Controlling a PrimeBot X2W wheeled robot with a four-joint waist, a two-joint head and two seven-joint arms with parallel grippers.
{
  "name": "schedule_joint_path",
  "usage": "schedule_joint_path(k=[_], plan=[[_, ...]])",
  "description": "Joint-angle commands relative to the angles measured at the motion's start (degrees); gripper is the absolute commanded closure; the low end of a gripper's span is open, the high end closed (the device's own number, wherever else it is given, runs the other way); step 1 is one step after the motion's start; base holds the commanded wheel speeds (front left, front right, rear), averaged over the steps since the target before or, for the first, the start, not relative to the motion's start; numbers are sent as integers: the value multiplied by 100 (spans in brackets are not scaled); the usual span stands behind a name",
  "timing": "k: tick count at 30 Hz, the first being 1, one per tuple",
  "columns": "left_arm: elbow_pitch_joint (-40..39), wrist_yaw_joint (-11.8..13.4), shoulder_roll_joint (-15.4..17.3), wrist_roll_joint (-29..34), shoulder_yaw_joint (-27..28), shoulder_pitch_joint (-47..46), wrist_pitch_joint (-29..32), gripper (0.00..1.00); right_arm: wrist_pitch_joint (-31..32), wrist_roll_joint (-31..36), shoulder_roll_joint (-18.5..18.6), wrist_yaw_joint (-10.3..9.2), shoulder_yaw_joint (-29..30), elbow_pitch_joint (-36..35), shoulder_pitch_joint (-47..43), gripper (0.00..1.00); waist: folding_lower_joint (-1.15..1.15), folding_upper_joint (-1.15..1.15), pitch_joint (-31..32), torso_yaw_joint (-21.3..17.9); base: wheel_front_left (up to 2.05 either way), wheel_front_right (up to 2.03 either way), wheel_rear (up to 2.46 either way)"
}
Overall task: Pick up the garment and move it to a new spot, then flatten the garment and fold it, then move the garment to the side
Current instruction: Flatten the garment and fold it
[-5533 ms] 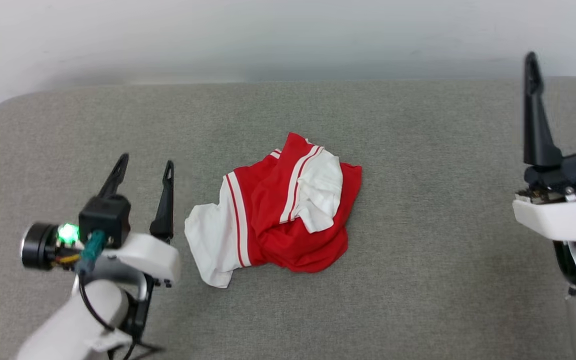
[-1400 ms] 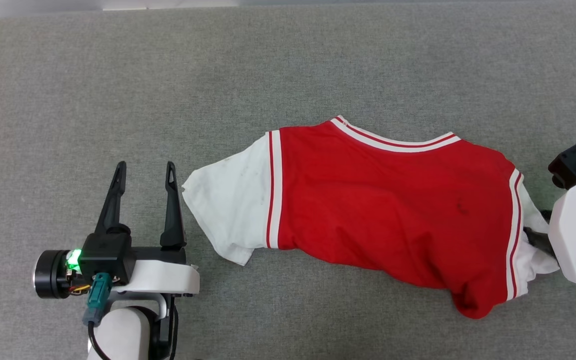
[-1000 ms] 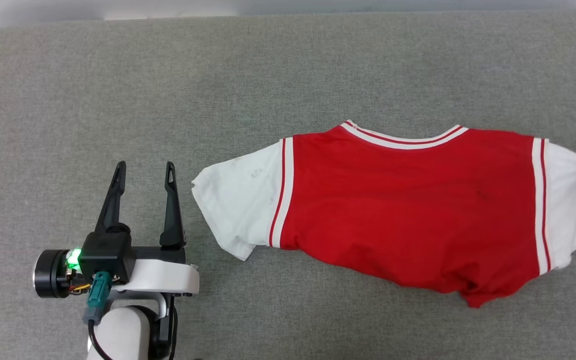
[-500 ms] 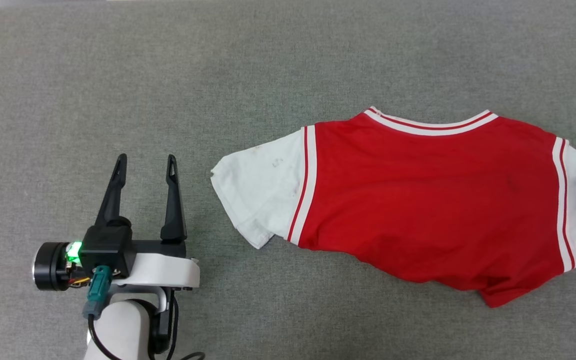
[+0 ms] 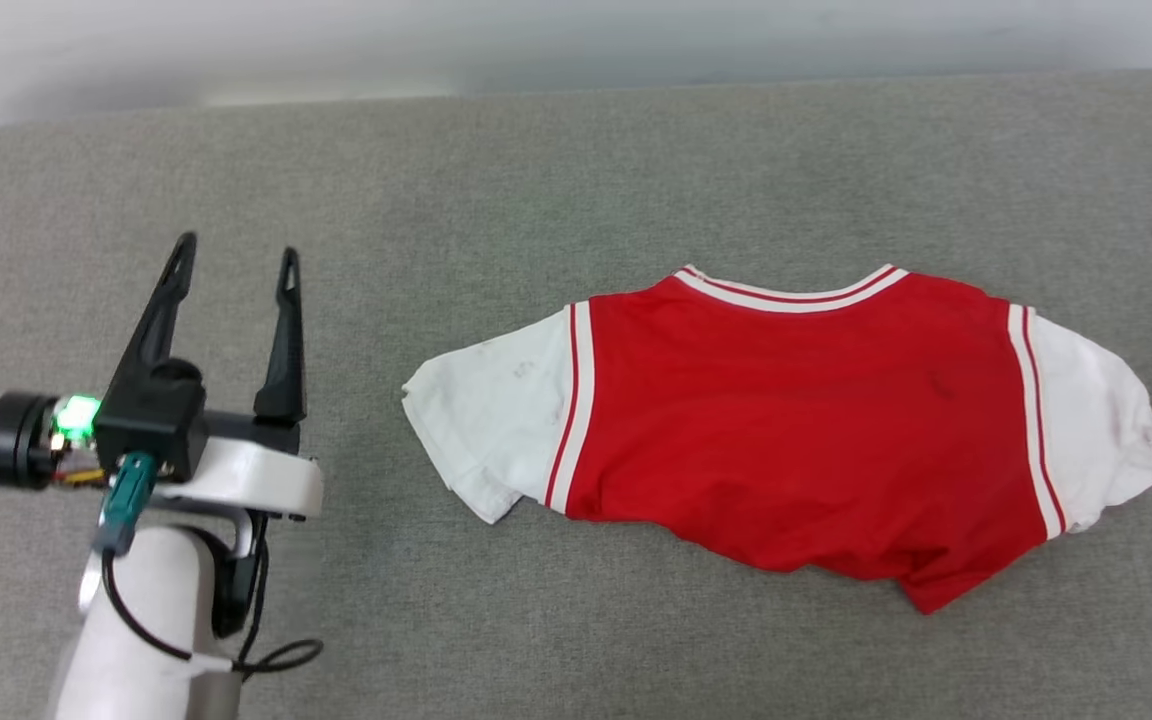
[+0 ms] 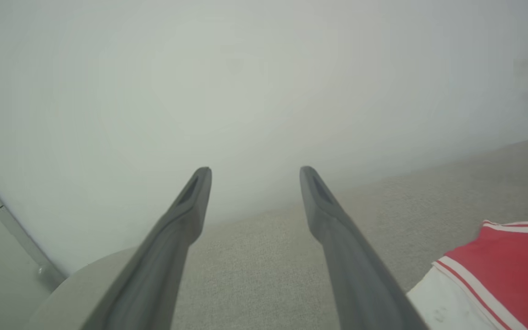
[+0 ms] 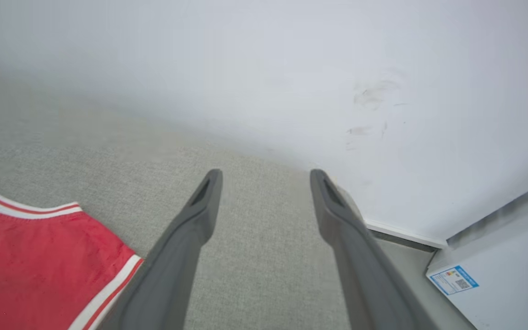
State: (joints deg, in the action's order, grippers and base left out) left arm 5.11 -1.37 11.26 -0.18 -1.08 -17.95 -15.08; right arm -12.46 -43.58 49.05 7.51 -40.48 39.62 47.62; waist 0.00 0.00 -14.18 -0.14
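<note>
The garment (image 5: 796, 440) lies spread yet rumpled at its hem, free for flattening, with left pincer (image 5: 236, 248) and right pincer (image 7: 266, 173) both open and empty.

The robot's left tool (image 5: 236, 248), at 8 o'clock in the head view, carries two long, matte black fingers (image 5: 281, 350), each tapering to a slotted tip. They rise from a black block (image 5: 151, 430) on a glossy white wrist shell (image 5: 241, 478). At the block's 9 o'clock sits a black cylinder (image 5: 11, 440) with a silver rim, a green light (image 5: 76, 412) glowing beside it. A teal connector (image 5: 124, 505) at 6 o'clock feeds a black cable (image 5: 314, 652) looping past the white forearm (image 5: 146, 630). The right tool (image 7: 266, 173) shows matching dark grey fingers in its wrist view.
</note>
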Motion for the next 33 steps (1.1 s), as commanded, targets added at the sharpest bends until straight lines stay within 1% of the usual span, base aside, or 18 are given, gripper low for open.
schedule_joint_path(k=[1, 4, 5, 6, 7, 8, 10, 13, 15, 17, 20, 25, 27, 30, 33], plan=[[140, -100, 106, 65, -77, -224, -13, 0, -162, 211, -138, -4, 309, -25, -154, 0, 0, 0, 79, -61, 0, 0, 0], [475, -295, 304, 125, -247, -594, 131, 0, -266, 662, -414, -4, 1070, -286, -410, 0, 0, 0, 129, -120, 0, 0, 0], [475, -295, 304, 125, -247, -594, 131, 0, -266, 662, -414, -4, 1070, -286, -410, 0, 0, 0, 129, -120, 0, 0, 0], [656, -421, 418, 59, -372, -855, 443, 0, -271, 1111, -649, -4, 1664, -710, -675, 0, 0, 0, 144, -182, 0, 0, 0], [657, -463, 496, 70, -444, -1025, 528, 0, -269, 1314, -795, -4, 1977, -928, -863, 0, 0, 0, 148, -207, 0, 0, 0], [657, -463, 496, 70, -444, -1025, 528, 0, -269, 1314, -795, -4, 1977, -928, -863, 0, 0, 0, 148, -207, 0, 0, 0], [723, -519, 578, 24, -602, -1214, 759, 0, -268, 1734, -1070, -4, 2500, -1349, -1267, 0, 0, 0, 158, -236, 0, 0, 0], [832, -581, 752, -145, -931, -1546, 1332, 0, -271, 2245, -1489, -4, 3116, -2018, -1838, 0, 0, 0, 180, -283, 0, 0, 0], [882, -596, 867, -444, -1269, -1779, 1827, 0, -271, 2483, -1732, -4, 3390, -2414, -2187, 0, 0, 0, 184, -319, 0, 0, 0], [889, -595, 1067, -922, -1745, -2010, 2403, 0, -204, 2679, -1917, -4, 3585, -2768, -2472, 0, 0, 0, 177, -349, 0, 0, 0], [884, -593, 1464, -1782, -2430, -2419, 3410, 0, -57, 2824, -2138, -4, 3807, -3247, -2803, 0, 0, 0, 138, -382, 0, 0, 0], [837, -595, 2076, -3023, -3447, -3113, 4871, 0, 184, 2924, -2316, -4, 3940, -3752, -3122, 0, 0, 0, 4, -501, 0, 0, 0], [835, -595, 2283, -3407, -3788, -3349, 5320, 0, 256, 2960, -2365, -4, 3941, -3865, -3175, 0, 0, 0, -64, -558, 0, 0, 0], [892, -595, 2480, -3970, -4314, -3571, 5979, 0, 341, 2979, -2398, -4, 3910, -3983, -3207, 0, 0, 0, -179, -642, 0, 0, 0], [938, -596, 2684, -4398, -4708, -3776, 6525, 0, 373, 2981, -2429, -4, 3867, -4049, -3133, 0, 0, 0, -316, -738, 0, 0, 0]])
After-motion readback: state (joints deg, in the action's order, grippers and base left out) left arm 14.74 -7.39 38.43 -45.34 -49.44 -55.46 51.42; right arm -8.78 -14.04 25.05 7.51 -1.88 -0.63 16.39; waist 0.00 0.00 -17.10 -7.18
